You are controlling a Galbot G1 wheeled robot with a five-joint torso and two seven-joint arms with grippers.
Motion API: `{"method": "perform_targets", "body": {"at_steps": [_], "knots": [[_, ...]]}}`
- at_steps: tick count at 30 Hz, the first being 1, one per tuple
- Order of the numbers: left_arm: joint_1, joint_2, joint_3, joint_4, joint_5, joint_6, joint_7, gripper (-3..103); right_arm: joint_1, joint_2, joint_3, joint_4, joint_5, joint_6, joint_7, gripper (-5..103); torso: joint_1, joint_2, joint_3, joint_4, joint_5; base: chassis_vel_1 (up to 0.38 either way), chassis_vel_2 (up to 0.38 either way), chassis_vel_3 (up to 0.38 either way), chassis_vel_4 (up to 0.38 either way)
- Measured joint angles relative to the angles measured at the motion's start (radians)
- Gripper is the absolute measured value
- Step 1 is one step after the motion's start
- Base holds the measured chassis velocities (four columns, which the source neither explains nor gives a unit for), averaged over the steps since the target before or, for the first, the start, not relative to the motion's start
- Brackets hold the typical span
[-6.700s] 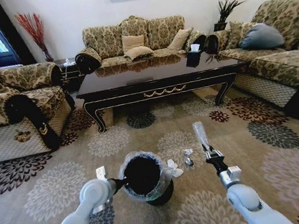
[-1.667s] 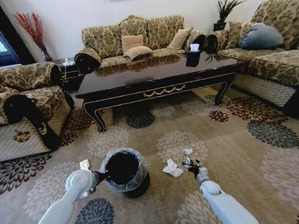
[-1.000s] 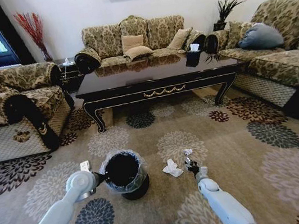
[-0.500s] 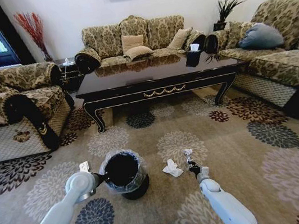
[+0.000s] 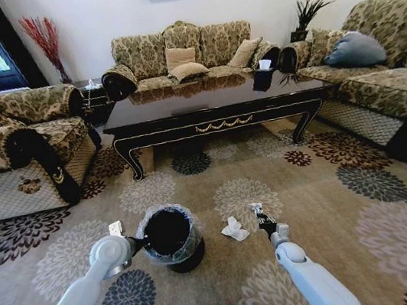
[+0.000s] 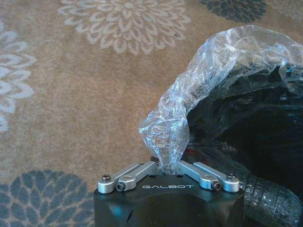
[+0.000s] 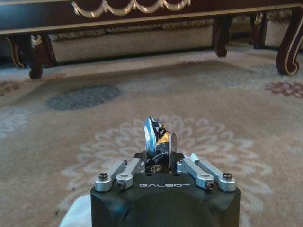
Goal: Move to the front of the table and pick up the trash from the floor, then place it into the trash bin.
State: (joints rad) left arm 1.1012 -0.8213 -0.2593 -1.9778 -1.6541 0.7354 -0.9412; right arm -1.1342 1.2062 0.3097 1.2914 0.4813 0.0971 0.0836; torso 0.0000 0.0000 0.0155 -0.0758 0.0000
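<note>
One small shiny scrap (image 7: pixel 157 138) pinched in right gripper (image 5: pixel 262 221): probably light, slippery, crushable. Left gripper (image 6: pixel 165 166) clenched on bin liner (image 6: pixel 199 80); tissue (image 5: pixel 234 229) soft, pinch mid-crumple.

The floor (image 5: pixel 324 180) is beige carpet patterned with round flower medallions. The trash bin (image 5: pixel 170 238) stands on it, its clear liner bunched in the closed left pincer (image 5: pixel 134 245). A crumpled white tissue (image 5: pixel 234 229) lies on the carpet between the bin and the right pincer (image 5: pixel 261 219), just beside the latter. Well beyond both pincers the dark coffee table (image 5: pixel 212 108) stands on its curved legs.
</note>
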Motion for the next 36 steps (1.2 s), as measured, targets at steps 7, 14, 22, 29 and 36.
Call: {"method": "perform_targets", "body": {"at_steps": [7, 14, 22, 29, 36], "knots": [[-0.005, 0.000, 0.025, -0.008, 0.006, 0.000, 0.000, 0, -0.112, -0.065, 0.012, 0.193, -0.036, 0.030, -0.009, 24, 0.000, 0.000, 0.000, 0.0000, 0.0001, 0.000, 0.000, 0.000, 0.000], [-0.014, -0.013, 0.043, -0.018, 0.015, 0.000, -0.010, 0, -0.209, -0.093, 0.016, 0.402, -0.070, 0.042, 0.004, 24, 0.000, 0.000, 0.000, 0.0002, 0.0000, 0.000, 0.000, 0.000, 0.000], [-0.061, -0.023, 0.114, -0.020, 0.017, 0.000, -0.034, 0, -0.315, -0.119, 0.001, 0.645, -0.119, 0.042, 0.000, 24, 0.000, 0.000, 0.000, 0.0000, 0.0000, 0.000, 0.000, 0.000, 0.000], [-0.080, -0.031, 0.172, -0.041, 0.012, 0.000, -0.052, 0, -0.397, -0.067, -0.037, 0.786, -0.167, 0.030, -0.016, 24, 0.000, 0.000, 0.000, 0.0002, 0.0001, 0.000, 0.000, 0.000, 0.000], [-0.105, -0.042, 0.220, -0.060, 0.010, 0.000, -0.069, 0, -0.458, -0.039, -0.074, 0.851, -0.305, 0.043, -0.052, 24, 0.000, 0.000, 0.000, -0.0001, 0.0000, 0.000, 0.000, 0.000, 0.000]]}}
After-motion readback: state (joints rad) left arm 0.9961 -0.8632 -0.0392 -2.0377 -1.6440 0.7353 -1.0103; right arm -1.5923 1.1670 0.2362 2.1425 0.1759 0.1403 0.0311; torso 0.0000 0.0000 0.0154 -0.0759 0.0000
